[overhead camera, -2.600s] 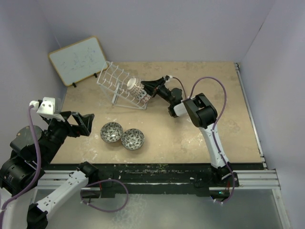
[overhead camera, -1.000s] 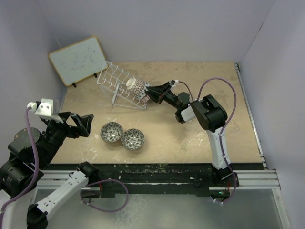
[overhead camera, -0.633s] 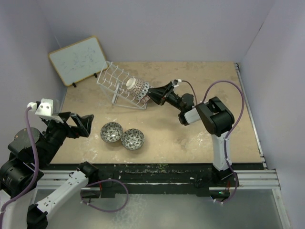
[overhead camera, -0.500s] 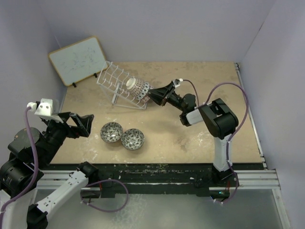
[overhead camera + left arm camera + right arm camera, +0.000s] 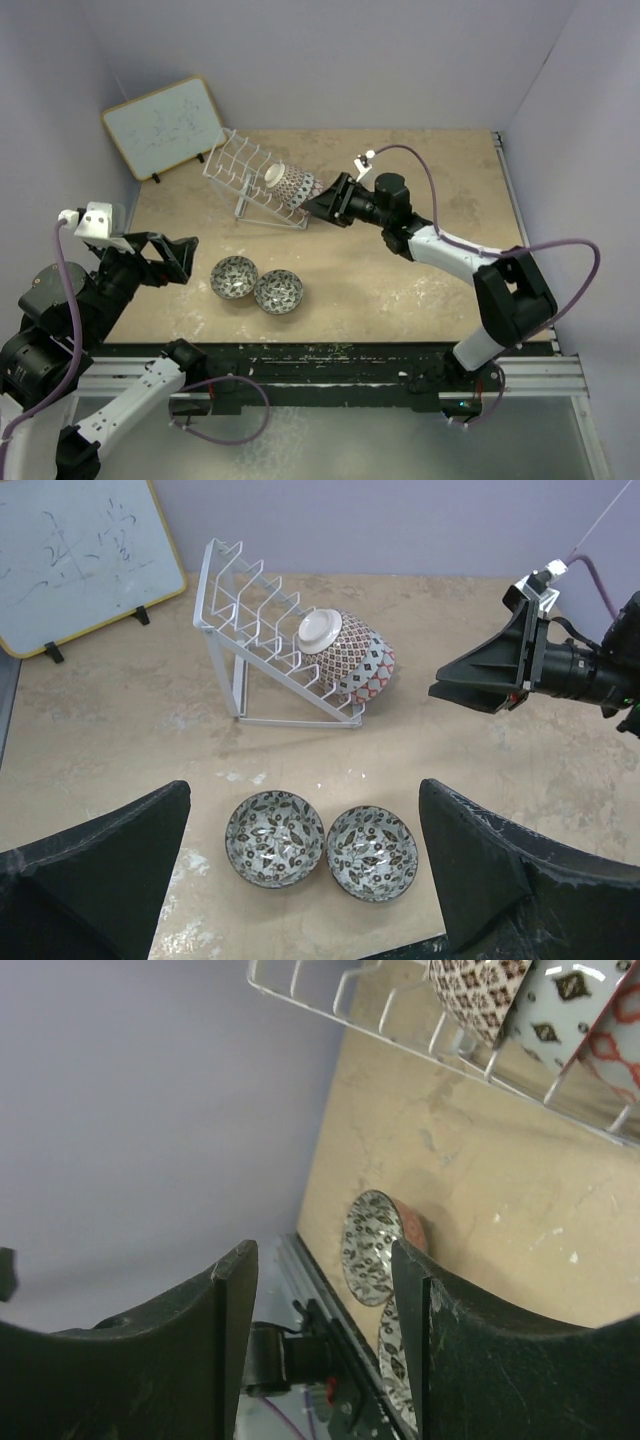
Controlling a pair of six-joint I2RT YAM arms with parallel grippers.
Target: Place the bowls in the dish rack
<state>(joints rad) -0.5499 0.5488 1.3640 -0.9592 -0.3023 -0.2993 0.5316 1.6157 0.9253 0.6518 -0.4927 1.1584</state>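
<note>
The white wire dish rack (image 5: 240, 172) (image 5: 255, 620) leans at the back left of the table. Three nested bowls (image 5: 291, 186) (image 5: 352, 654) lie on their side in it: white with brown, black and red patterns. Two grey-black bowls (image 5: 234, 277) (image 5: 279, 291) sit side by side on the table in front, rims up. My right gripper (image 5: 314, 206) (image 5: 322, 1260) is open and empty, just right of the racked bowls and apart from them. My left gripper (image 5: 180, 262) (image 5: 302, 808) hangs open above the near left, looking down on the two grey-black bowls (image 5: 275, 837) (image 5: 372, 851).
A wood-framed whiteboard (image 5: 163, 126) leans against the back left wall beside the rack. The tan table (image 5: 420, 290) ends at a black rail along the near edge, and walls close in on the left, back and right.
My right gripper has opened wider and drawn slightly back from the racked bowls. Its arm has stretched out low, with the elbow swung to the right. The left arm and all bowls stay put.
</note>
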